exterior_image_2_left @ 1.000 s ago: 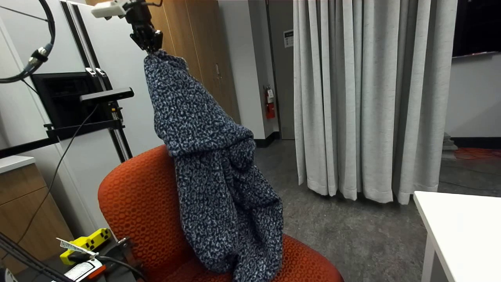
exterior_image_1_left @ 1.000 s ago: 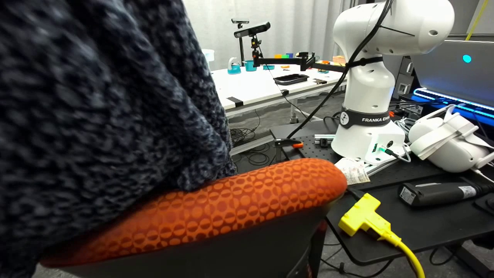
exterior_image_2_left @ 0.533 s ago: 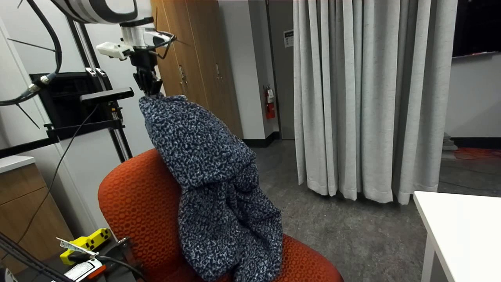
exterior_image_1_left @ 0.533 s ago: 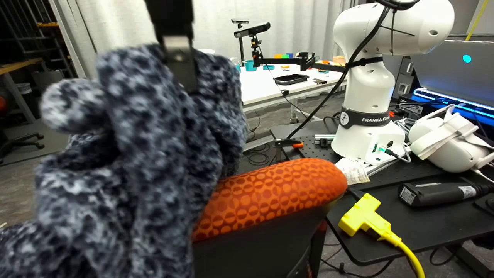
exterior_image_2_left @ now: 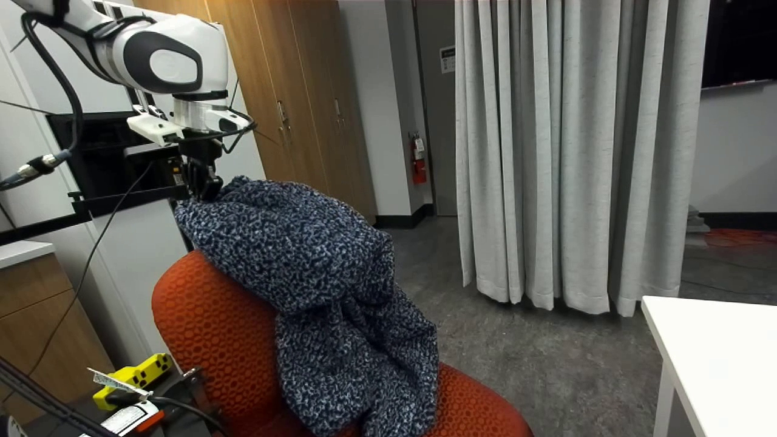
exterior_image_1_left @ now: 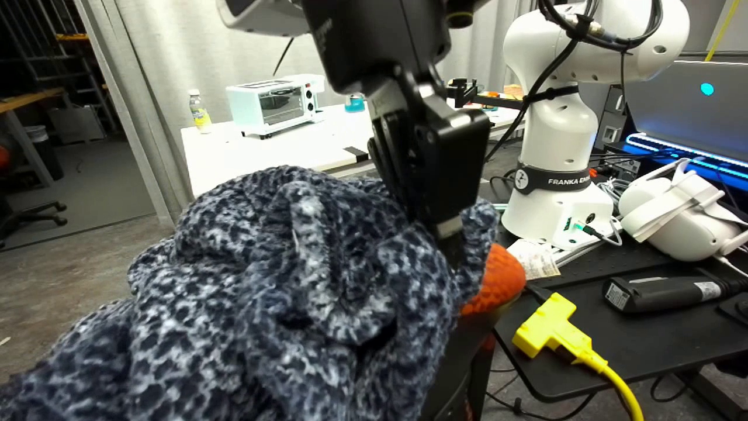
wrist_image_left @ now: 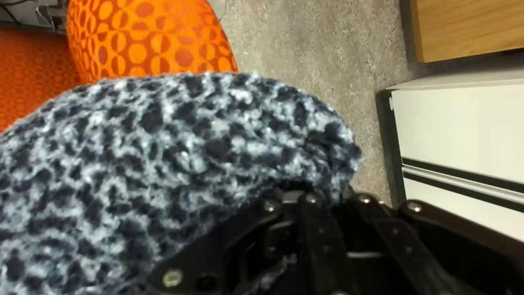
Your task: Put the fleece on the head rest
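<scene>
The fleece, speckled dark navy and pale grey, lies bunched over the head rest, leaving only its orange end bare in an exterior view. In an exterior view the fleece slopes from my gripper across the top of the orange chair back and down onto the seat. My gripper points down, its fingers pinching a fold at the fleece's edge near the bare end. In the wrist view the gripper is closed on the fleece; the head rest shows beyond. The fingertips are partly hidden by cloth.
A yellow plug and a white headset lie on the black stand beside the robot base. A toaster oven stands on the white table behind. A black camera bar stands behind the gripper.
My gripper has come down and moved over the head rest toward its bare end, drawing the fleece along. The fleece now covers more of the orange bar and hangs lower.
</scene>
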### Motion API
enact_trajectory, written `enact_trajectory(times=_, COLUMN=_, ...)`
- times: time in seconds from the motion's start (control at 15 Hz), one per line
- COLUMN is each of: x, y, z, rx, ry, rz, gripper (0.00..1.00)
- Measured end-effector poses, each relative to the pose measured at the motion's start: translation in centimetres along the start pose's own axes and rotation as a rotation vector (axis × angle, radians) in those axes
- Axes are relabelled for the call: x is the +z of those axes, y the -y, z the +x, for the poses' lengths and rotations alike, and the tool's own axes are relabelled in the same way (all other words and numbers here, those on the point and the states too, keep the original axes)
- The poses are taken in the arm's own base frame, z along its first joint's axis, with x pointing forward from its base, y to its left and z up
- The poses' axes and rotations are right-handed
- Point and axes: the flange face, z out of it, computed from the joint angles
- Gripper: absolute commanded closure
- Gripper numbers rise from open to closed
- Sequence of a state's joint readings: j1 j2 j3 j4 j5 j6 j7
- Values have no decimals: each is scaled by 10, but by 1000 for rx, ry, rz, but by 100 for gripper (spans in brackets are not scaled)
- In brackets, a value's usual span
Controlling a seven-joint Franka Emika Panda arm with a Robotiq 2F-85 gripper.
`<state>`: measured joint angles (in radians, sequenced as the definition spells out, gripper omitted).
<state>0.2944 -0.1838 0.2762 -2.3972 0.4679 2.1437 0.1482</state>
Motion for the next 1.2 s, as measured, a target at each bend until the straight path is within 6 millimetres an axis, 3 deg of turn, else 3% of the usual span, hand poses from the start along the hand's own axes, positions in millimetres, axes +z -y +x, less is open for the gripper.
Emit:
enact_trajectory(times=0.27, x=24, y=-5, z=-5, rx=-11, ry=20, rz=-30, gripper=28)
enact_trajectory(times=0.47, x=31, y=-6, z=-7, rx=-22, ry=32, rz=-47, gripper=5)
enact_trajectory(times=0.53, x=32, y=-6, z=-7, rx=-24, ry=33, rz=-51, gripper=1)
enact_trajectory(times=0.87, x=30, y=-5, z=-6, rx=-30, ry=28, rz=-57, gripper=0)
enact_trajectory(times=1.2, x=16, y=2, z=-6, rx=-28, ry=8, rz=-55, gripper=0)
